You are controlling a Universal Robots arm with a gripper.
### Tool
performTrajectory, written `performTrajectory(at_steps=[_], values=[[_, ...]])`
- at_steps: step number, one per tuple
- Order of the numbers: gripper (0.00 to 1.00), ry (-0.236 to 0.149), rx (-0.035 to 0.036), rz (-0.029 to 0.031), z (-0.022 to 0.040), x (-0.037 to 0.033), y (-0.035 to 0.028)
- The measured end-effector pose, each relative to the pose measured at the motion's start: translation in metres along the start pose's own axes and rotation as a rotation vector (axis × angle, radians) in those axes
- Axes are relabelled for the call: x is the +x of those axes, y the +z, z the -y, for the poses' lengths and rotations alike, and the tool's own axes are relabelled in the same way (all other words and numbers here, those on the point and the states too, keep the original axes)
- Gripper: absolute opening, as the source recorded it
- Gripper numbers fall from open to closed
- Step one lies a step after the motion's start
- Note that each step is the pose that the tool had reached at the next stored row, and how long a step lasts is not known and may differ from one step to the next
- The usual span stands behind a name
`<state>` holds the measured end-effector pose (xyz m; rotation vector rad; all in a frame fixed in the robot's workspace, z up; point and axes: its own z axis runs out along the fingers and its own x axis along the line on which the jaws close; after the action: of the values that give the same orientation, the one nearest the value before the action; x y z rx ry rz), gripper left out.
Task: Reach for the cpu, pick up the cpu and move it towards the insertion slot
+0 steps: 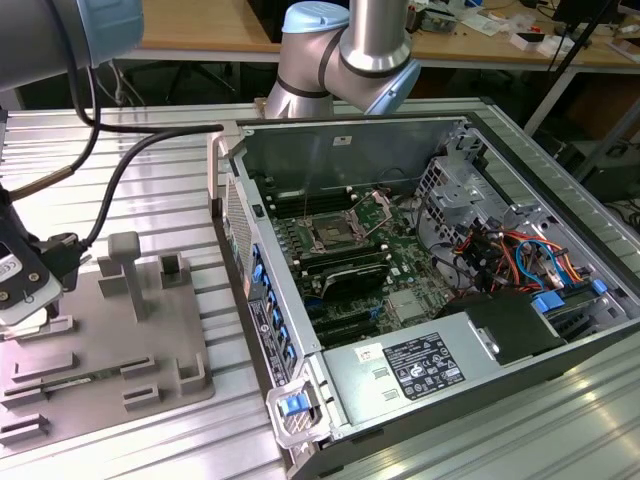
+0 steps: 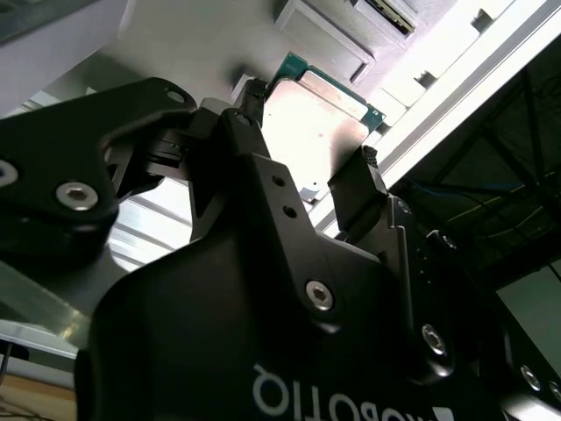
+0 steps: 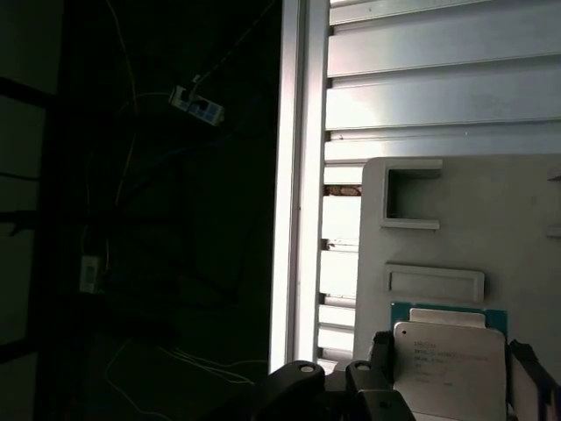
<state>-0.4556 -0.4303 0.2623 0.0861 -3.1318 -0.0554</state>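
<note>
Closest to the wrist is the gripper [image 2: 308,132]. Its two black fingers [image 2: 358,193] press on two sides of the cpu [image 2: 320,114]. They look clamped on it, and the chip's silver top and thin green edge show between them. In the first wrist view the cpu [image 3: 447,364] sits between the fingers, over the grey tray [image 3: 491,219]. The chip is lifted off the tray.

In the exterior view the gripper [image 1: 20,285] is low down at the view's far left edge, right over the tray [image 1: 100,330]. The tray lies on the metal table [image 1: 180,200] with its long ridges.

Farther off, toward the exterior view's right, stands the open computer case [image 1: 340,150]. A green board [image 1: 400,270] lies in the bottom of it. On that board is the insertion slot [image 1: 330,237], a shiny square frame with a dark middle. It is well apart from the gripper, with the side wall of the case in between.

So how far along is the job? I think the reaching part is done. The grabbing part looks done too, since the fingers hug the chip. The lifting part has begun. The trip to the slot has not happened yet, because the chip is over the tray and the slot is far away inside the case.
</note>
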Motion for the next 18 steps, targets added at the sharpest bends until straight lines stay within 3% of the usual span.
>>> performTrajectory(at_steps=[5, 18], values=[[0.55, 0.0, 0.0, 0.0, -0.0001, 0.0, -0.0032], [0.55, 0.0, 0.0, 0.0, -0.0007, 0.0002, -0.0196]])
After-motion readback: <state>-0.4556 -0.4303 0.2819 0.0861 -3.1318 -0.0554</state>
